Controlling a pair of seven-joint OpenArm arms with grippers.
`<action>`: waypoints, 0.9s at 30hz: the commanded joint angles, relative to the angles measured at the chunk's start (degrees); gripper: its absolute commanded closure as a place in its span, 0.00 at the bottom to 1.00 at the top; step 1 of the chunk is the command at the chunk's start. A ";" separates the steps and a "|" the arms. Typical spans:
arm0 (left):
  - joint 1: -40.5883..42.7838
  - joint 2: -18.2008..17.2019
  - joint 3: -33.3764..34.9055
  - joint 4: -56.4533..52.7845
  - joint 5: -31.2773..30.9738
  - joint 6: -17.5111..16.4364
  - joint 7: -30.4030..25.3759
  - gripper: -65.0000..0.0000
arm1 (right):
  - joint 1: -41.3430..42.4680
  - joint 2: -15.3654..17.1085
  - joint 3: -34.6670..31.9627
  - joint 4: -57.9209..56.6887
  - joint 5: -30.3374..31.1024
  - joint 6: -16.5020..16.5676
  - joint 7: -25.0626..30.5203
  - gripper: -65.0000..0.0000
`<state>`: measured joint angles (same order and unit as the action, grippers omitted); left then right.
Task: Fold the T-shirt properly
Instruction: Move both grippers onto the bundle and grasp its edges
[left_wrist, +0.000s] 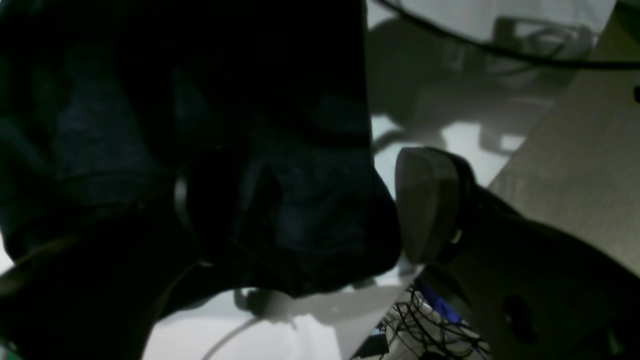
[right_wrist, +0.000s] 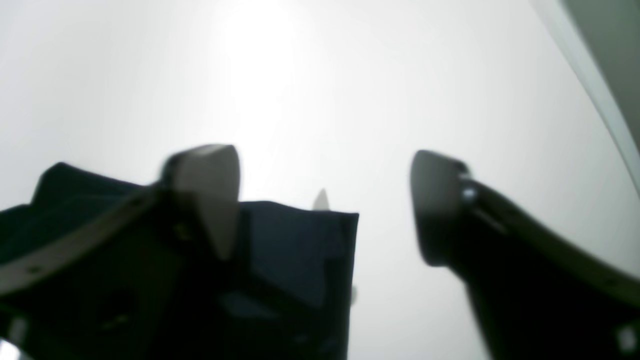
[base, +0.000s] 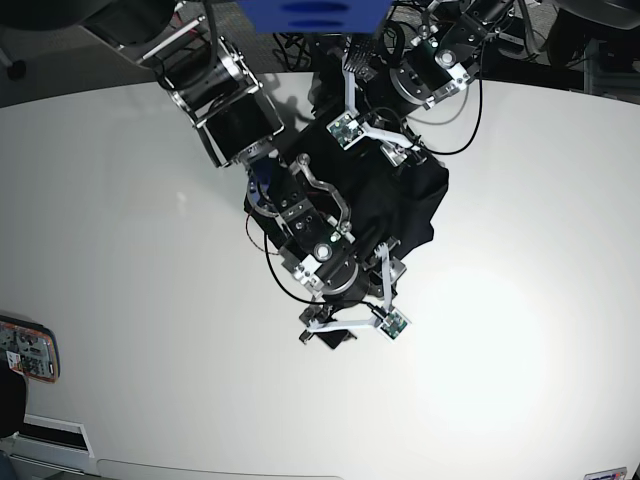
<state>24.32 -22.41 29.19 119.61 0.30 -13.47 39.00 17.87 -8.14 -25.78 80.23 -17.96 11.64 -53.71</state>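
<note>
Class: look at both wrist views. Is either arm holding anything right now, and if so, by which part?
Right gripper: jaws apart, nothing gripped; the T-shirt's edge lies between them. Left gripper: shirt fabric bunches between its jaws, but a firm hold cannot be told.

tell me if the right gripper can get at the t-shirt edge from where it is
Probably yes. The right gripper is open with the T-shirt edge lying between its fingers on the white table, and nothing blocks it.

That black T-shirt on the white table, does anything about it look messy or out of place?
Yes. The T-shirt is not lying flat: in the base view it sits as a bunched dark heap near the far middle of the table, partly hidden beneath both arms. In the left wrist view its cloth is crumpled beside the left gripper. Nothing looks torn or spilled.
</note>
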 joint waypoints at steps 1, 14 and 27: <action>-0.01 -0.05 -0.05 1.31 -0.16 -0.02 -1.33 0.26 | 1.25 -0.69 -0.11 0.87 0.50 0.10 1.19 0.41; -0.54 -0.05 -0.13 2.01 0.10 -0.02 -5.73 0.79 | 1.25 -0.69 -0.11 0.87 0.50 0.01 1.45 0.94; -0.54 -0.05 -0.22 1.14 0.19 -0.02 -5.55 1.00 | 5.56 -0.86 -0.11 -10.12 3.49 -0.08 9.89 1.00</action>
<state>23.81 -22.41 29.12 119.98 0.69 -13.67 34.70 21.26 -8.12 -25.98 69.06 -14.68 12.05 -45.47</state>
